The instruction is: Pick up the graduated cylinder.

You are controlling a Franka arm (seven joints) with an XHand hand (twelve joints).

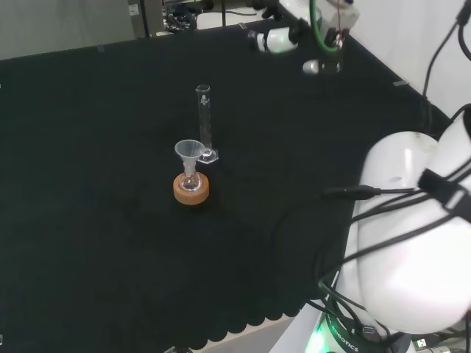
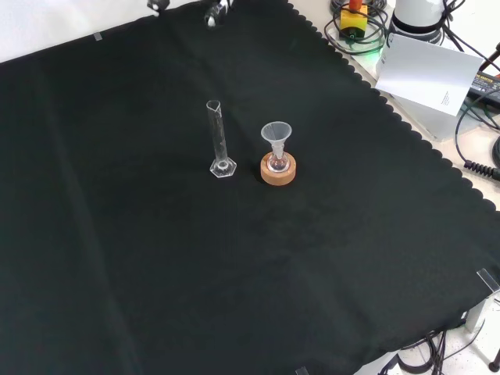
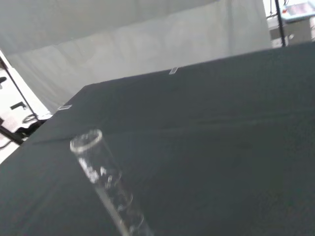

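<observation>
Bench stock, as I find it.

1. Hand. Mine, raised at the far edge of the cloth. In the head view it sits at the top, right of centre; in the front view its tips just enter at the top edge. It is fairly wide open. It holds nothing that I can see.

2. Cylinder. Clear, tall and narrow, on a flat angular foot. It stands upright on the cloth, well apart from my hand: below and left of it in the head view, and straight below it in the front view. In the wrist view it is large, with its open rim towards the camera.

3. Cork ring. It lies on the cloth just beside the cylinder's foot, a little farther from my hand than the cylinder in the head view. In the front view it lies to the cylinder's right.

4. Flask. Small, clear and seated upright in the cork ring.

5. Funnel. Clear, with its stem down in the flask neck and its mouth upward, lower than the cylinder's rim.
</observation>
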